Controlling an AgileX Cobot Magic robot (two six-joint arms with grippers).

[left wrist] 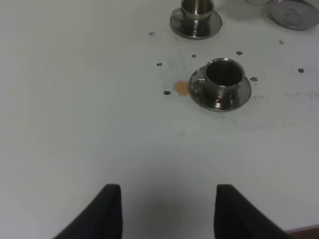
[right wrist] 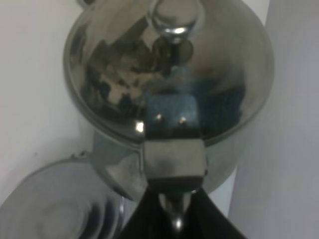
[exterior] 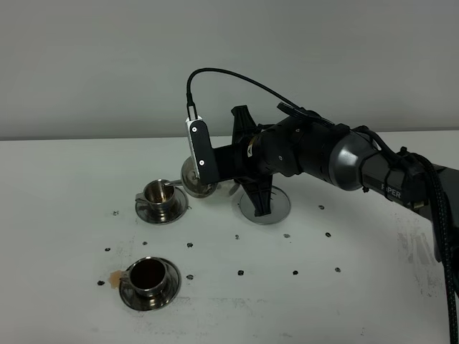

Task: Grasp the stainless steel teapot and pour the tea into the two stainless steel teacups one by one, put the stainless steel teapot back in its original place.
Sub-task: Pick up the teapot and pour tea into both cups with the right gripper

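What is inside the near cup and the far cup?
Near cup holds dark brown liquid. Far cup shows shiny metal inside; the tilted teapot reaches over its rim, so its fill cannot be told.

Your right arm [exterior: 337, 154] lay stretched from the right edge of the table [exterior: 64, 179] toward its middle, forearm nearly level above the surface and the wrist rolled onto its side, the white camera mount [exterior: 201, 147] turned toward the left. Your right gripper [exterior: 215, 170] was clamped tight on the handle of the stainless steel teapot [exterior: 192, 175], its jaws pressed together around that handle. Your left gripper [left wrist: 167, 211] hung above the table, its two black fingers [left wrist: 107, 211] held well apart and pointing across the surface.
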